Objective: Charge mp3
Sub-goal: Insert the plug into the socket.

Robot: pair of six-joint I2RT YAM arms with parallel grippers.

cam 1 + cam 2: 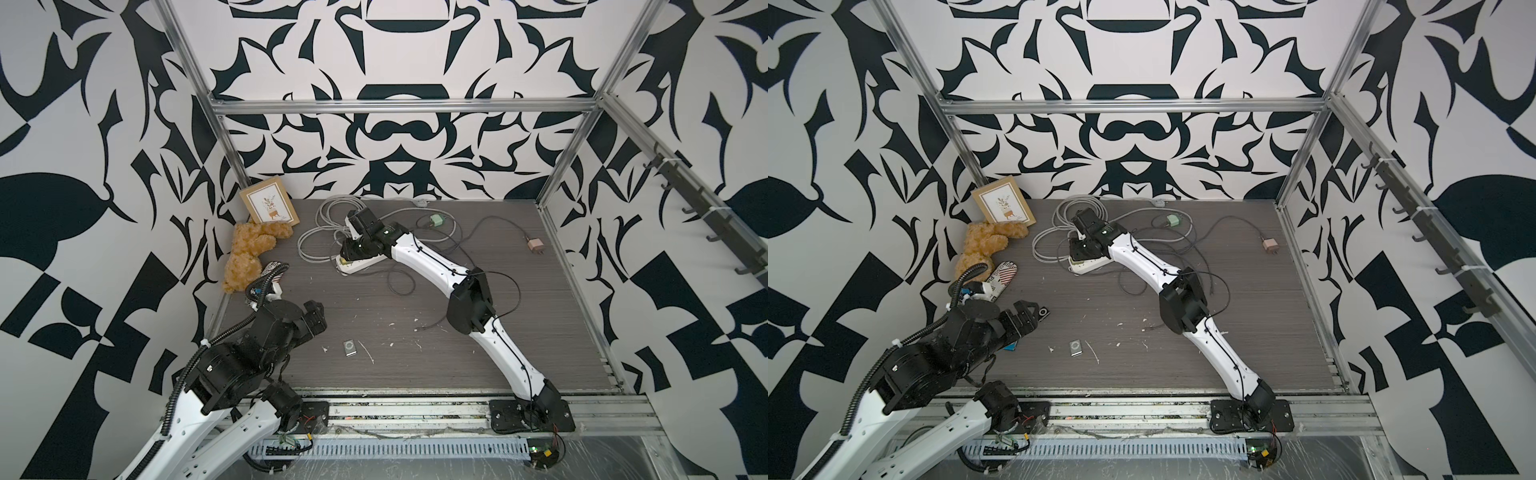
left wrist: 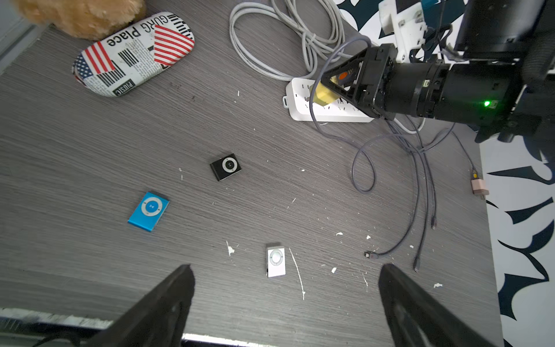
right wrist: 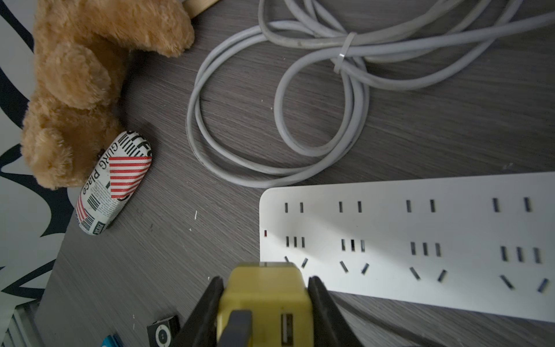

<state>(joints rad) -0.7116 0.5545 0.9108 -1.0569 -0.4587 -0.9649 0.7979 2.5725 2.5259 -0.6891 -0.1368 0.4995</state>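
Three mp3 players lie on the dark table: a silver one (image 2: 275,260), a black one (image 2: 225,166) and a blue one (image 2: 148,211). My left gripper (image 2: 286,269) hangs open above the silver player (image 1: 350,348), holding nothing. At the back, my right gripper (image 3: 265,281) is shut on a yellow charger (image 3: 265,300) with a dark cable plugged into it. It holds the charger at the end of the white power strip (image 3: 420,240), over the strip's last socket. Loose ends of thin grey cables (image 2: 371,254) lie to the right of the silver player.
A teddy bear (image 1: 249,253), a flag-print case (image 2: 132,54) and a framed card (image 1: 270,205) sit at the back left. A coiled grey cord (image 1: 328,232) lies behind the strip. A green charger (image 1: 438,219) and a pink charger (image 1: 535,244) lie at the back right.
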